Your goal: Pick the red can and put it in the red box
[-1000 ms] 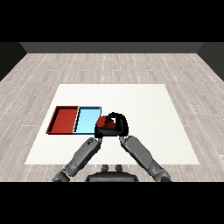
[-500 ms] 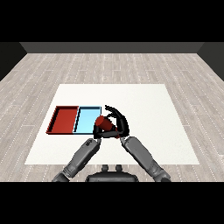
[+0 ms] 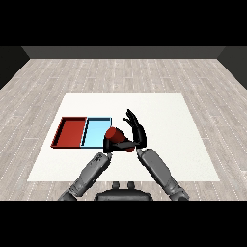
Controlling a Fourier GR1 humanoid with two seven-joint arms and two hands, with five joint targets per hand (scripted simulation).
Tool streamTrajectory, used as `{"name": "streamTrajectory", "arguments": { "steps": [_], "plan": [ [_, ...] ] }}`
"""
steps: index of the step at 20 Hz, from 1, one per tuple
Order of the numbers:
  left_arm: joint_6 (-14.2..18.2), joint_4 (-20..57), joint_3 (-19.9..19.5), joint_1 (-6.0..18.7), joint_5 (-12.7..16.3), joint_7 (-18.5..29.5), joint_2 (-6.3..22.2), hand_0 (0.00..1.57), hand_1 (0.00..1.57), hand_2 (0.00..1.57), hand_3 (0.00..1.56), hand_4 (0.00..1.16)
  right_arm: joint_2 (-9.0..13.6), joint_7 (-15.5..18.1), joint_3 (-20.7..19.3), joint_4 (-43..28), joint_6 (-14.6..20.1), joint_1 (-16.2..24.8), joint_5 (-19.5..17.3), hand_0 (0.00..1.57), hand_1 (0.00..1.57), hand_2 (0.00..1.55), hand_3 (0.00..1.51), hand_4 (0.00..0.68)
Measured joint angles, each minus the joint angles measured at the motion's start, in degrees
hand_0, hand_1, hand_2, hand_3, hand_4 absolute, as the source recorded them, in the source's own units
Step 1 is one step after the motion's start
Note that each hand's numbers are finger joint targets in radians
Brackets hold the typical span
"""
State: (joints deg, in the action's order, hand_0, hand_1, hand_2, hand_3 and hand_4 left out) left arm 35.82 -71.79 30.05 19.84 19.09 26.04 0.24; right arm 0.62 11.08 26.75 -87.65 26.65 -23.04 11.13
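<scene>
The red cylindrical can (image 3: 117, 138) is off the white table (image 3: 159, 111), tipped onto its side between the two black hands, just to the right of the light blue tray (image 3: 96, 130) and near its front right corner. The right hand (image 3: 136, 131) rises behind and to the right of the can with its fingers fairly straight and spread upward, the palm clear of the can; whether the thumb wraps round it I cannot tell. The left hand (image 3: 106, 146) sits low at the can's left end, and its fingers are too hidden to judge. The step in hand looks like the handover from the right hand to the left, before the carry toward the red tray (image 3: 71, 131), which lies furthest left. The next move calls for travelling left over the blue tray before lowering
</scene>
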Motion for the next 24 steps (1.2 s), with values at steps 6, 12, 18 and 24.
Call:
{"name": "streamTrajectory", "arguments": {
  "steps": [6,12,18,24],
  "plan": [
    [-1.25,0.56,-2.81,0.23,-1.82,-0.28,0.01,1.57,1.57,1.56,1.47,1.13,1.9,0.61,-2.45,-5.99,-4.1,5.36,0.98,0.0,0.0,0.0,0.0,0.0],
    [-3.76,-1.83,-7.6,0.58,-2.46,-2.89,3.75,1.57,1.57,1.57,1.48,1.14,5.79,-0.49,-7.08,-14.93,-7.89,11.89,3.9,0.0,0.0,0.0,0.0,0.0],
    [-3.5,-4.27,-12.47,0.87,-3.98,-6.53,8.92,1.57,1.57,1.57,1.49,1.12,9.93,0.73,-11.16,-20.89,-11.49,20.13,6.0,0.0,0.0,0.0,0.0,0.0],
    [-5.07,-3.43,-18.13,1.89,-5.23,-11.19,17.39,1.57,1.57,1.57,1.49,1.14,11.37,2.31,-15.44,-19.79,-13.59,25.07,8.01,0.0,0.0,0.0,0.0,0.0]
  ]
}}
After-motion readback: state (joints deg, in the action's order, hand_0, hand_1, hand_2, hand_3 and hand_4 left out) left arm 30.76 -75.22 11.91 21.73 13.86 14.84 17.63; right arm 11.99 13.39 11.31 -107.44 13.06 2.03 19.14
